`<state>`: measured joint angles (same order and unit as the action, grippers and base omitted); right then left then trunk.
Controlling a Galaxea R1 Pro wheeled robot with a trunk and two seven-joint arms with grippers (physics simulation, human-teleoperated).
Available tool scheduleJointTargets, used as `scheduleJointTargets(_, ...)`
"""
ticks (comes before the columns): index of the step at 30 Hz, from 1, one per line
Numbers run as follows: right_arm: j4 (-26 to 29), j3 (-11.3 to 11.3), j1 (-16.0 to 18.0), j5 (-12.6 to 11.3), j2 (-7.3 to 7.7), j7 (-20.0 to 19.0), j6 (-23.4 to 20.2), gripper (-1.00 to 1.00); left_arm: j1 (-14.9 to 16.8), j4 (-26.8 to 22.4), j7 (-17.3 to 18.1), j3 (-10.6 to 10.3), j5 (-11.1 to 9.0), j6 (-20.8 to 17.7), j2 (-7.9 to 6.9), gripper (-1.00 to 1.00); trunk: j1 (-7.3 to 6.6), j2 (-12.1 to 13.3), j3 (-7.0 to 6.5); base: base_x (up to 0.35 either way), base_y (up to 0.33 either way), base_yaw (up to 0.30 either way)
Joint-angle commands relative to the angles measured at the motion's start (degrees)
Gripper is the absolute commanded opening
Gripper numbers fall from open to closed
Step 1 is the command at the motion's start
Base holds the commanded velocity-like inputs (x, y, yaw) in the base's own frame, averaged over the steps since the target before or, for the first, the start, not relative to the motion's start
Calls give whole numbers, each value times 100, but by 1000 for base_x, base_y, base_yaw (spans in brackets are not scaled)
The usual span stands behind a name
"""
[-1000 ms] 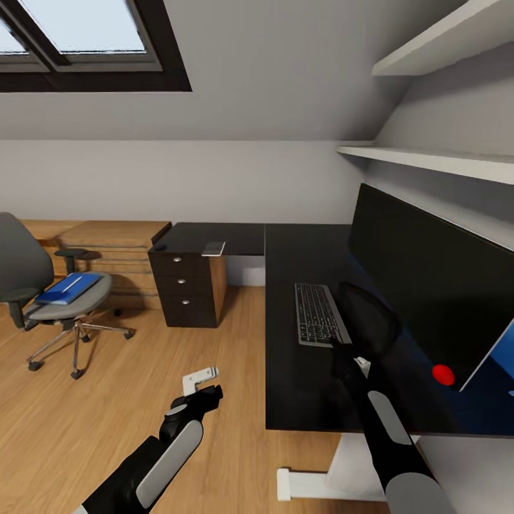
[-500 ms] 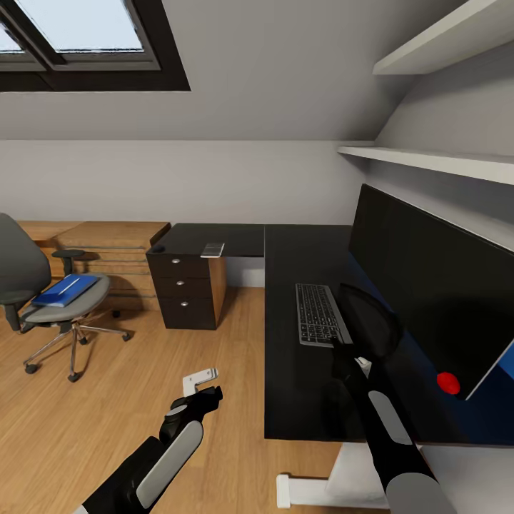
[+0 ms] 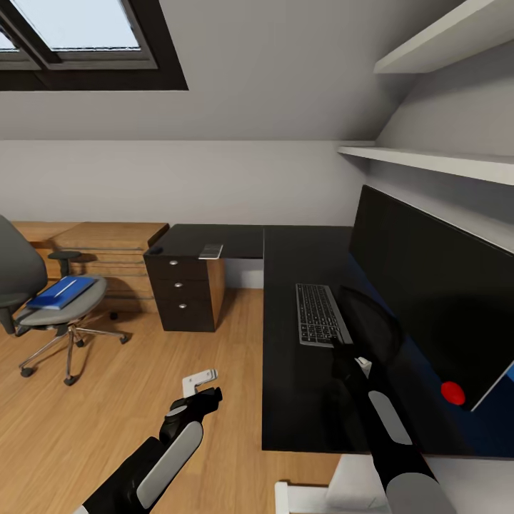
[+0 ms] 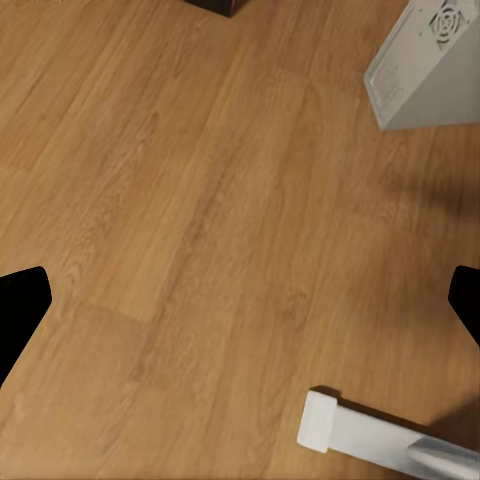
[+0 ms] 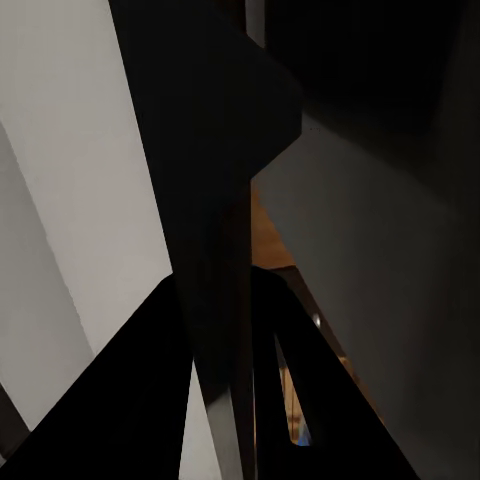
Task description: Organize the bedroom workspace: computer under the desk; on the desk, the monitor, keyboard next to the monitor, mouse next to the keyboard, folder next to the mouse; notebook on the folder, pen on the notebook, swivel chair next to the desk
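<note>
The monitor (image 3: pixel 435 300) stands on the desk (image 3: pixel 293 371), its round base (image 3: pixel 368 321) just beside the keyboard (image 3: pixel 319 314). The right hand (image 3: pixel 340 351) holds the keyboard by its near end. The screen looks thin, top-heavy and fragile, so the base or stem seems the safest hold. The left hand (image 3: pixel 203 384) hangs open and empty over the floor (image 4: pixel 200 230). The folder (image 3: pixel 61 293) lies on the chair (image 3: pixel 50 314).
</note>
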<state>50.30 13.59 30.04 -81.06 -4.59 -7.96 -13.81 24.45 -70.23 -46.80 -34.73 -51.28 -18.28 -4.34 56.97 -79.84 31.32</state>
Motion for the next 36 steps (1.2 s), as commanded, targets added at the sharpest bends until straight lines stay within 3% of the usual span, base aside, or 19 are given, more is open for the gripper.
scheduleJointTargets(1,-17,36,2,20,-6,76,-43,-100,7,-9,-40,-14,-23,-18,-6,100,0,-3,7,41,-2,0)
scheduleJointTargets(36,-20,22,2,28,-6,84,-34,-100,7,-8,-40,-11,-32,-18,-14,100,0,-3,7,38,-15,0)
